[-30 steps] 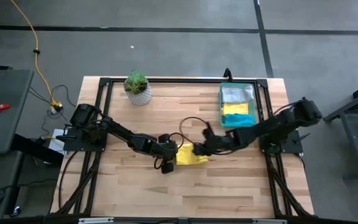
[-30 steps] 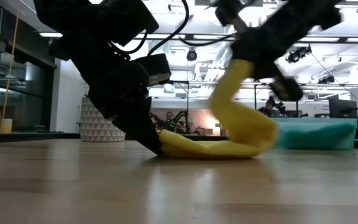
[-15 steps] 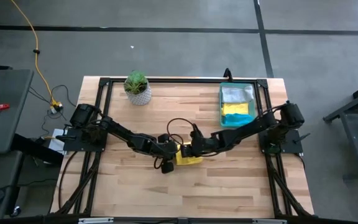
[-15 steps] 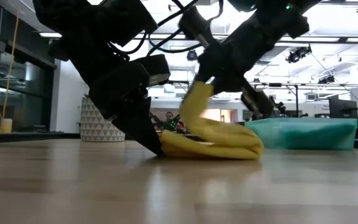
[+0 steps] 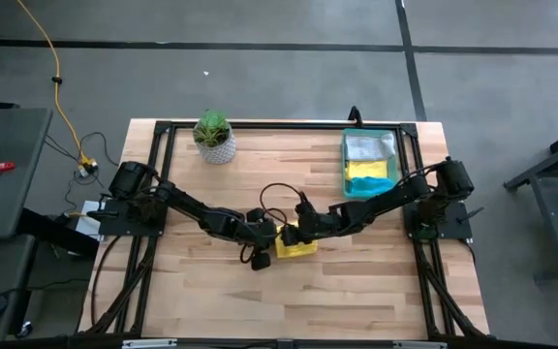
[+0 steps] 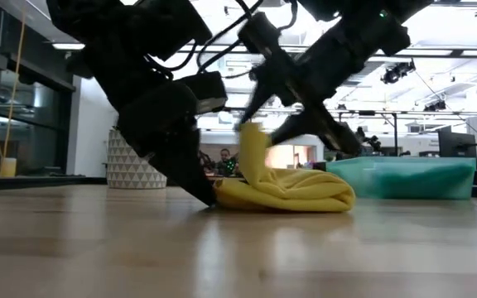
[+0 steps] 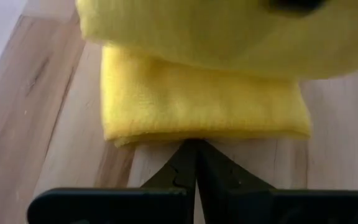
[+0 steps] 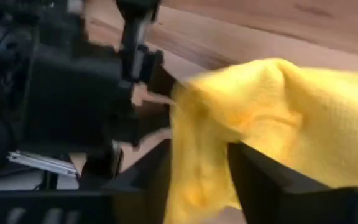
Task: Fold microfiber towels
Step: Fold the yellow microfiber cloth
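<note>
The folded yellow towel [image 5: 295,247] lies mid-table. At its nine o'clock edge the left gripper [image 5: 270,236], fingers pressed together, pins it to the wood. The right gripper [image 5: 298,227], at its twelve o'clock, has fingers spread around a raised flap

Even, bright overhead light falls on the table [image 5: 356,281]. The right gripper [image 6: 295,101] smears with motion blur. Ceiling lamps glare behind it.
</note>
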Motion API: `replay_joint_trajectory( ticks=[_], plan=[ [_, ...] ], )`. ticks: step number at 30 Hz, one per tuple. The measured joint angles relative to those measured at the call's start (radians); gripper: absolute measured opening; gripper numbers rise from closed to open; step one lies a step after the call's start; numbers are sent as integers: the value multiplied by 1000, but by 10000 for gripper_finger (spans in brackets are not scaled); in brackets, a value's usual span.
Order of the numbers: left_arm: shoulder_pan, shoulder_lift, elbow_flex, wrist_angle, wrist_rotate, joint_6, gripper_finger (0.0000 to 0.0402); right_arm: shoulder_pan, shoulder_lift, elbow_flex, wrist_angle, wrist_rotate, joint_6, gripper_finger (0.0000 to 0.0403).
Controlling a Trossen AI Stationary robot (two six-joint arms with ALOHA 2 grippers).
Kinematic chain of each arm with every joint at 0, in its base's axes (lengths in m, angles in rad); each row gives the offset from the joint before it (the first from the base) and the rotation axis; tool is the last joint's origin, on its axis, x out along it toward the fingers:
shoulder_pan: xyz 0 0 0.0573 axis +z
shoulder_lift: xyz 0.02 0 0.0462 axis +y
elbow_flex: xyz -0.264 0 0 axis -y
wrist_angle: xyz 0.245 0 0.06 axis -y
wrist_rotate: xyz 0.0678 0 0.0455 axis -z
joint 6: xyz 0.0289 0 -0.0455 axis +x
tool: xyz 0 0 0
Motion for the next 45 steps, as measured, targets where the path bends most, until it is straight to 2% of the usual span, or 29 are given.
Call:
replay_joint_trajectory(
  ticks=[3,5,10,14,16,19,21,23,26,27,36,45],
  plan=[
    [10,-38,1,-58,-2,4,0,-12,-32,1,-30,-4,-75,182],
    [18,-86,-5,-153,-3,31,0,-24,-60,1,-58,-7,-130,205],
    [21,-202,-5,-310,-61,108,0,-51,-164,1,-230,-6,-316,228],
    [20,-299,-24,-287,-112,116,0,-49,-229,1,-377,5,-488,227],
    [21,-328,-44,-184,-122,116,0,-39,-244,0,-416,6,-564,223],
    [21,-342,-60,-97,-141,117,0,-24,-241,1,-474,39,-596,205],
    [29,-339,-70,-69,-148,117,0,-19,-210,0,-456,54,-596,178],
    [34,-305,-69,-2,-149,116,0,-8,-188,-13,-450,62,-597,133],
    [46,-259,-74,37,-131,117,0,3,-130,-19,-387,68,-598,41],
    [49,-226,-67,98,-115,116,0,6,-116,-23,-402,71,-604,21],
    [62,-48,-22,217,-53,143,0,16,-21,-22,-344,43,-625,5],
    [60,28,3,167,7,135,0,20,-18,-21,-289,41,-611,1]
  ],
)
